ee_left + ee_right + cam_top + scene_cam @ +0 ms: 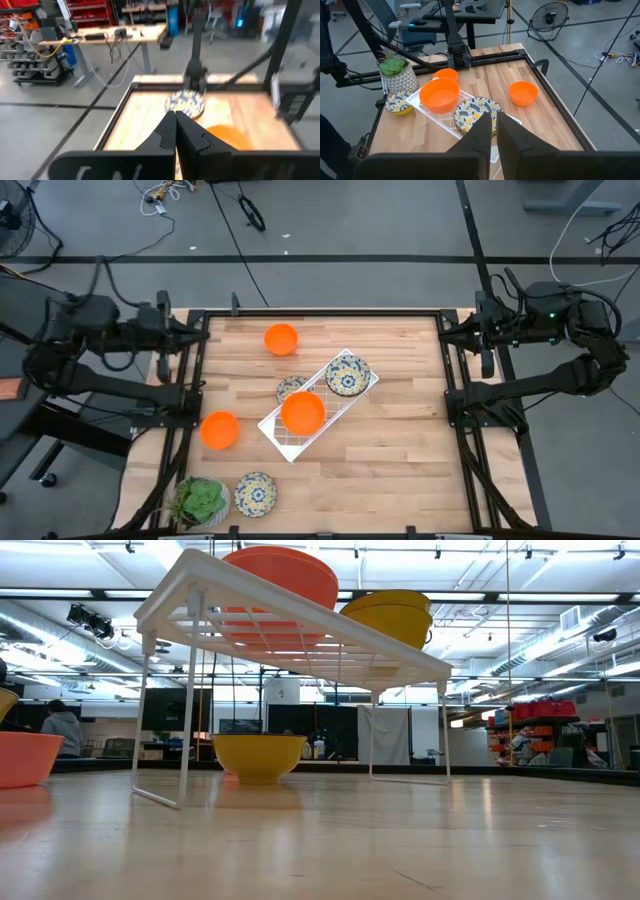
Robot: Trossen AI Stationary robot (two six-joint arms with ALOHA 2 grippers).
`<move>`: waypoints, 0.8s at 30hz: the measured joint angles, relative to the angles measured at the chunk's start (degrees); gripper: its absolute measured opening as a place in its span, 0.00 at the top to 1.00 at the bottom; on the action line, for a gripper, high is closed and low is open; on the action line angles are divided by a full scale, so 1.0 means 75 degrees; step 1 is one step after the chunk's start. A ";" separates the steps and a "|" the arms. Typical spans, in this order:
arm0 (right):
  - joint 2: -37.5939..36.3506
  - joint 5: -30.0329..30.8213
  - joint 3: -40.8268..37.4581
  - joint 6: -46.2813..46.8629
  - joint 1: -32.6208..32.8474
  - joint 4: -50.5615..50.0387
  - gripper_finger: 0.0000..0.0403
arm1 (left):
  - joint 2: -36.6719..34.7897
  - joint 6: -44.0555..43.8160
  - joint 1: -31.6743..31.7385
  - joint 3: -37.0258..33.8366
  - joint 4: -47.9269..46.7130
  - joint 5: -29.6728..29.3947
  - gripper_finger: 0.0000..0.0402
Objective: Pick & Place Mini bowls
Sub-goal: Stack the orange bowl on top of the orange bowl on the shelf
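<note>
Several mini bowls show in the high view. A plain orange bowl (302,412) and a floral bowl (347,375) sit on top of the white wire rack (283,442). Another floral bowl (289,388) stands on the table, partly under the rack. Two orange bowls (281,338) (219,430) and one more floral bowl (255,493) stand on the wood. My left gripper (203,337) (175,125) is moving, shut, at the table's far left edge. My right gripper (446,335) (493,125) waits shut at the far right edge. Neither is near a bowl.
A potted green plant (200,502) stands at the near left corner beside the floral bowl. The rack lies diagonally across the table's middle on thin legs (185,710). Bare wood shows on the right half of the table (400,450). A person sits far off in the room (62,727).
</note>
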 joint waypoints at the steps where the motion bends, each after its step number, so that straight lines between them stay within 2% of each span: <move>1: 0.0002 0.0000 0.0000 0.0001 0.0000 0.0000 0.92 | 0.0078 0.0159 0.0109 0.0000 -0.0121 0.0087 1.00; 15: 0.0001 0.0000 0.0000 0.0002 0.0000 0.0000 0.92 | 0.1576 0.2107 0.2028 -0.0006 -0.0572 0.1778 1.00; 24: -0.0001 0.0000 0.0000 0.0002 0.0000 0.0000 0.92 | 0.2567 0.3213 0.2854 -0.0006 -0.0921 0.1918 0.99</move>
